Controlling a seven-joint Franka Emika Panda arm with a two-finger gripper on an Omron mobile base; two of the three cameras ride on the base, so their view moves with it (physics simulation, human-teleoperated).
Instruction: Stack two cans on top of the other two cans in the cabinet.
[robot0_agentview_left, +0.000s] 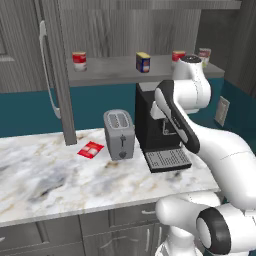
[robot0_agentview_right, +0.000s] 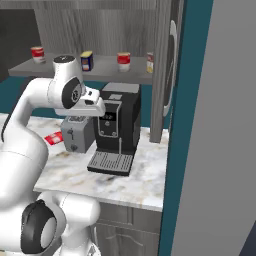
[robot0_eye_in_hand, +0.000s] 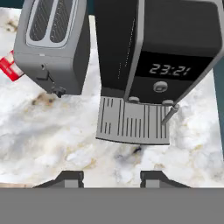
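My hand view looks down on the marble counter (robot0_eye_in_hand: 52, 131), with the tool (robot0_eye_in_hand: 111, 176) hanging above it, its two tips apart and holding nothing. Beyond the tips I see the black coffee machine (robot0_eye_in_hand: 162, 57) with its grey drip tray (robot0_eye_in_hand: 131, 122), the grey toaster (robot0_eye_in_hand: 52, 43) to its left, and a red packet (robot0_eye_in_hand: 8, 65) at the far left.

The base views give me the cabinet (robot0_agentview_left: 145, 70) shelf above. From the left: a red can (robot0_agentview_left: 79, 61), the blue can (robot0_agentview_left: 143, 62), a second red can (robot0_agentview_left: 178, 55) and the cream can (robot0_agentview_left: 204, 56), all standing singly, well apart. They sit well above and beyond the tool. The cabinet's pale handle (robot0_agentview_left: 48, 75) curves down its open door.
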